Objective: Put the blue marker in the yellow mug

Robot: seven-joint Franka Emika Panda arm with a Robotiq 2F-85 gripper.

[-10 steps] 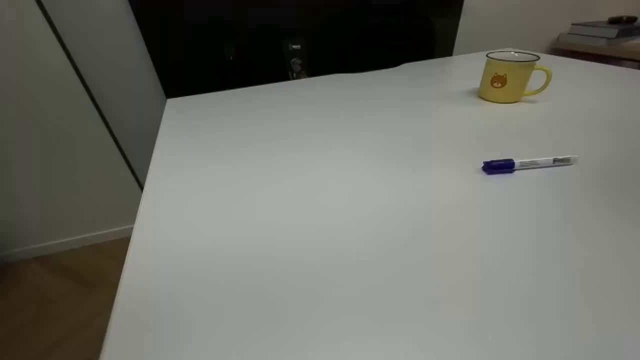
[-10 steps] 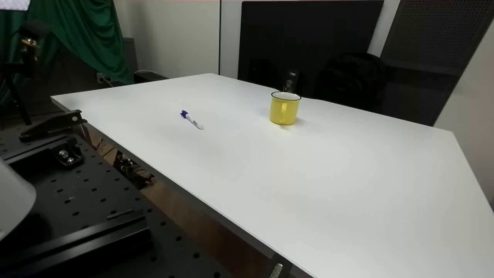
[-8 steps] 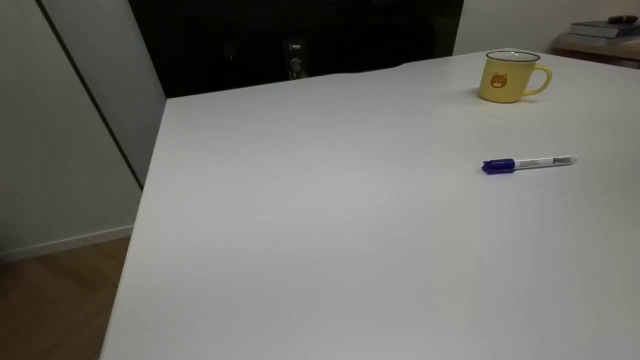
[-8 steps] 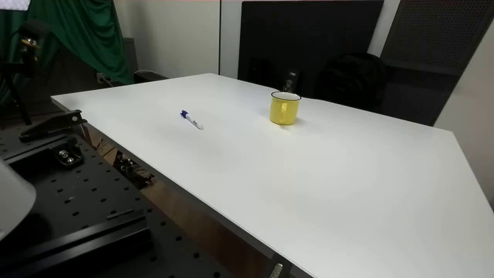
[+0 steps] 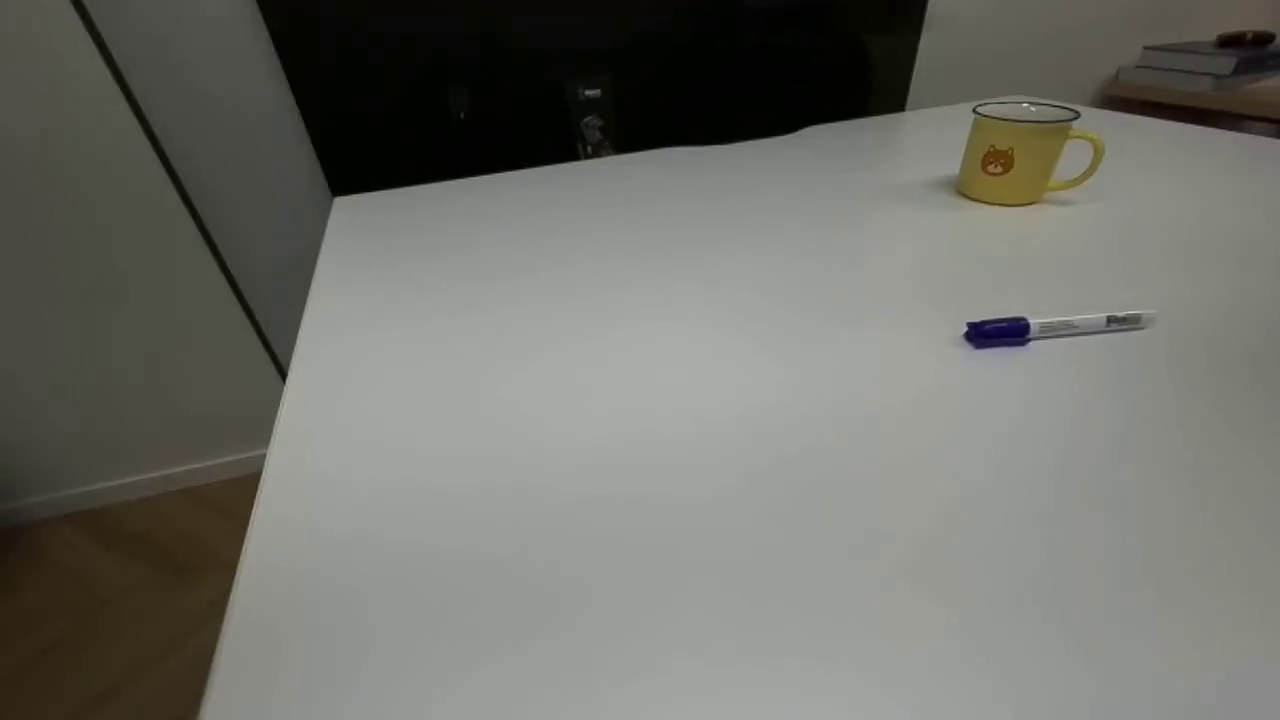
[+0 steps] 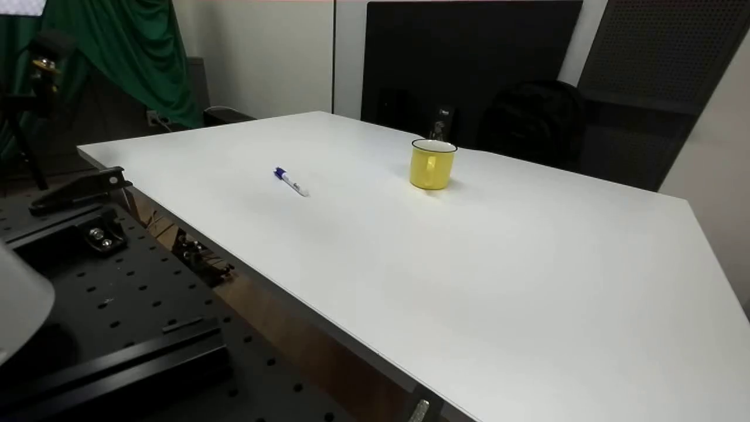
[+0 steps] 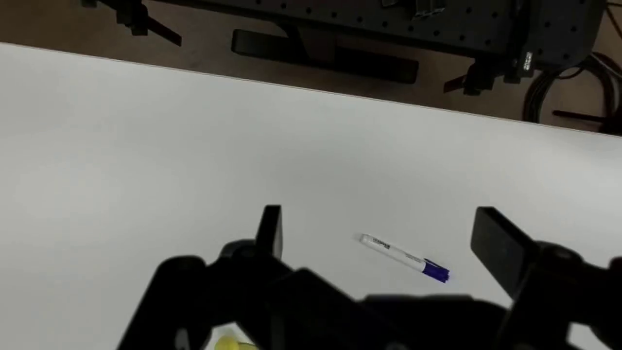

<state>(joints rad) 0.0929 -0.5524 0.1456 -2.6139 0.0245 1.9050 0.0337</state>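
The blue marker lies flat on the white table (image 5: 640, 450), blue cap at one end and whitish barrel. It shows in both exterior views (image 5: 1070, 327) (image 6: 292, 183) and in the wrist view (image 7: 398, 255). The yellow mug stands upright behind it in exterior view 1 and to its right in exterior view 2. A small yellow bit of the mug (image 7: 227, 343) shows at the bottom of the wrist view, mostly hidden by the gripper. My gripper (image 7: 378, 228) is open and empty in the wrist view. The marker appears between its fingers, below them on the table. The gripper is outside both exterior views.
A black perforated stand (image 6: 176, 328) runs along the table's near edge, with a gap to the floor between. A white rounded part (image 6: 20, 305) sits on it. A dark panel (image 6: 469, 58) and a black backpack (image 6: 536, 123) are behind the table. Books (image 5: 1200, 65) lie beyond it.
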